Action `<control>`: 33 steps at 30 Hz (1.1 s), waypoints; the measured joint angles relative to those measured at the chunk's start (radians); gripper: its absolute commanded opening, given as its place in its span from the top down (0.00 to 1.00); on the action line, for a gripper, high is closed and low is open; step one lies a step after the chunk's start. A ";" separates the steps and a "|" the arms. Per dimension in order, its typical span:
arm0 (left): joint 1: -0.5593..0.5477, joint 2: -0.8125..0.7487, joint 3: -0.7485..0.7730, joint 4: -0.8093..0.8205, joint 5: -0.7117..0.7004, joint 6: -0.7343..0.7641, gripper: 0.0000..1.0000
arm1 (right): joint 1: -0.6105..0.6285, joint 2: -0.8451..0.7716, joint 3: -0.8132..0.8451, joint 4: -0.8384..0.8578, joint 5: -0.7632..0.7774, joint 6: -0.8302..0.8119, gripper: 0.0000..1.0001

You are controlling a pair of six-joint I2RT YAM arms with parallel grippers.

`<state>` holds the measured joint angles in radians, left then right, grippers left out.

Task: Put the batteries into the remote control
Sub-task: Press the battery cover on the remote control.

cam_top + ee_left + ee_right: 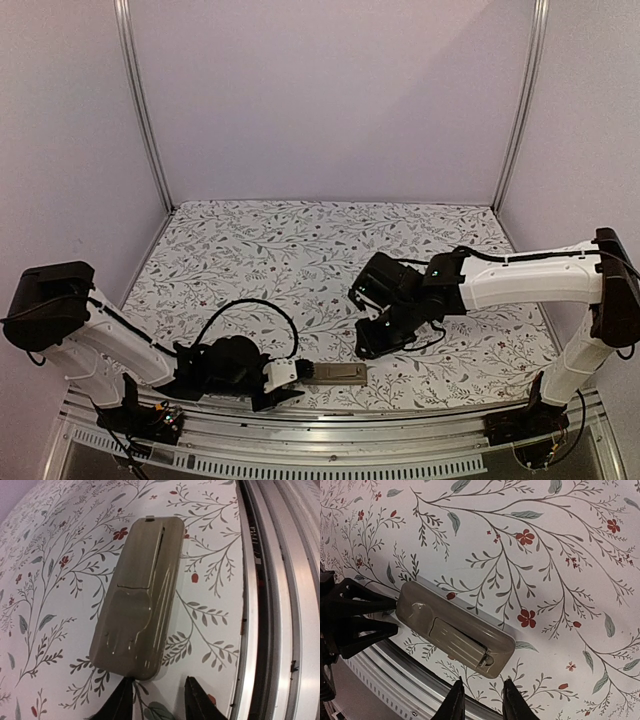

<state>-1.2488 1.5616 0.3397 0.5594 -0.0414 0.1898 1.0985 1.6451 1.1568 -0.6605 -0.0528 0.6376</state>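
Observation:
The remote control (335, 375) (140, 595) (455, 627) lies face down near the table's front edge, tan-grey back up. Its ribbed battery cover (457, 637) sits on the recess, slightly ajar at one end. The batteries are hidden from every view. My left gripper (302, 382) (160, 695) (392, 614) is open at the remote's left end. One fingertip (122, 700) touches that end, the other stands clear beside it. My right gripper (363, 350) (480, 695) hovers above the table just behind the remote. It shows a narrow gap between its fingers and nothing in it.
The aluminium rail (330, 425) (280, 605) (385, 680) runs along the front edge right beside the remote. A black cable (250, 305) loops over the floral cloth behind the left wrist. Frame posts (145, 110) stand at the back corners.

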 measured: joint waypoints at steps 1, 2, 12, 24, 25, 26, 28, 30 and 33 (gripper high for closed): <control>0.000 -0.001 0.000 -0.001 0.002 0.000 0.65 | 0.000 0.000 -0.009 -0.003 0.000 0.019 0.74; 0.000 -0.004 0.000 -0.003 0.004 0.000 0.65 | -0.001 0.000 -0.014 -0.004 -0.001 0.031 0.74; 0.000 -0.014 0.000 -0.004 0.010 0.000 0.65 | 0.008 0.037 -0.028 0.025 -0.044 0.107 0.81; 0.000 -0.014 0.000 -0.004 0.014 -0.001 0.65 | 0.008 0.074 -0.050 0.046 -0.067 0.130 0.85; 0.000 -0.014 0.000 -0.004 0.015 -0.001 0.65 | 0.008 0.077 -0.050 0.049 -0.070 0.130 0.86; 0.000 -0.014 0.000 -0.004 0.016 -0.001 0.65 | 0.008 0.080 -0.050 0.051 -0.072 0.130 0.87; 0.000 -0.014 0.000 -0.004 0.016 -0.001 0.65 | 0.008 0.086 -0.050 0.056 -0.077 0.131 0.88; 0.000 -0.014 0.000 -0.004 0.017 -0.001 0.65 | 0.008 0.092 -0.050 0.058 -0.084 0.132 0.89; 0.000 -0.014 0.000 -0.004 0.019 -0.001 0.65 | 0.008 0.099 -0.050 0.059 -0.088 0.133 0.91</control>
<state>-1.2488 1.5475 0.3397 0.5556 -0.0219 0.1890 1.1061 1.7439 1.1072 -0.6014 -0.1406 0.7704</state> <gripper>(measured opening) 0.352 0.101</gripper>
